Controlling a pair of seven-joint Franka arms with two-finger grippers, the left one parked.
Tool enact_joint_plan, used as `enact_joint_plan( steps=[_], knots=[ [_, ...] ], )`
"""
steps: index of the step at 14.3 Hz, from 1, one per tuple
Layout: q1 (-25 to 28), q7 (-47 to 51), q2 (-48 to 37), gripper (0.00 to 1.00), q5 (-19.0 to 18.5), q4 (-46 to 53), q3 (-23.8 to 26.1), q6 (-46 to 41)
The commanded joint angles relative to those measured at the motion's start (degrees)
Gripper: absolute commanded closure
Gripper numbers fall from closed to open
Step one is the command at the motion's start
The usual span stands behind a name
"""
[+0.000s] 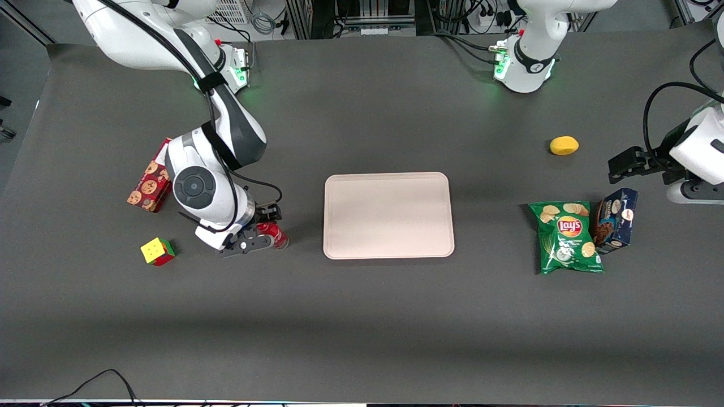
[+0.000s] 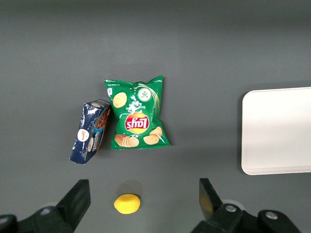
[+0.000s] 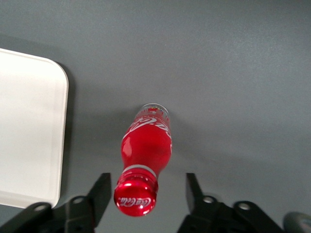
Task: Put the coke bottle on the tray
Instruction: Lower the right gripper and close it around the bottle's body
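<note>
Coke bottle (image 3: pixel 146 150) inside parted gripper (image 3: pixel 146 194), beside tray (image 1: pixel 388 215).

Glossy red coke bottle (image 3: pixel 146 145), smooth matt plastic tray (image 1: pixel 388 215), matt grey table (image 1: pixel 362 316).

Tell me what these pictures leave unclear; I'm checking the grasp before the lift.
- Front view: the claw and wrist cover most of the coke bottle, so contact is unreadable.
- Right wrist view: claw fingers straddle the bottle with gaps; their bases are cut off by the frame edge.
- The tray shows only partly in both wrist views.
</note>
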Motion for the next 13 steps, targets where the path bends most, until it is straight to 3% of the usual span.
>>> enact_joint_plan(
  steps=[1,3,9,13],
  knots=[
    [0.50,1.55,0.04,0.64,-1.18,0.09,0.11,0.47],
    [0.68,1.64,-0.05,0.98,-1.18,0.18,0.63,0.38],
    [0.68,1.38,-1.10,1.00,-1.01,2.02,0.81,-0.40],
    [0.68,1.11,-2.25,1.00,-0.75,13.50,0.90,-13.47]
  ],
)
